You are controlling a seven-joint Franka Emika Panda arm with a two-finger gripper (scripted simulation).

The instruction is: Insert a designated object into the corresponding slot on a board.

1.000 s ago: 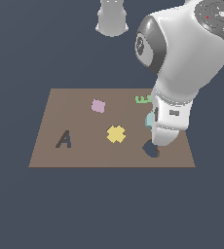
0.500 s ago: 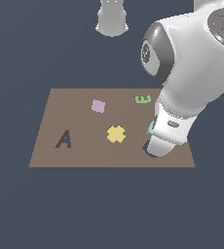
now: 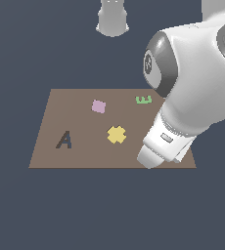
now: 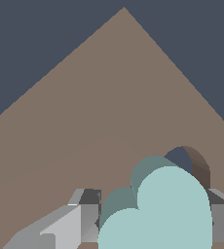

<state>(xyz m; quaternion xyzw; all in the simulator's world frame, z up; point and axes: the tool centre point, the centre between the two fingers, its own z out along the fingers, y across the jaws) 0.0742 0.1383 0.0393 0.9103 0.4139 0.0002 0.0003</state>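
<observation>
you are putting the teal heart (image 4: 162, 214) into its slot (image 4: 189, 163) on the brown board (image 4: 109, 121). go down slowly and keep the heart flat. turn it a little if the bumps do not match the hole, and let go only when it sits inside.

the tool (image 4: 153, 219) is squeezed shut on the heart, one grey finger (image 4: 84, 214) on each side of it. the dark hole peeks out just behind the heart, very near, so they are not lined up all the way yet. in the exterior view the big white arm (image 3: 192, 97) hides both, near the board's corner on that view's right.
</observation>
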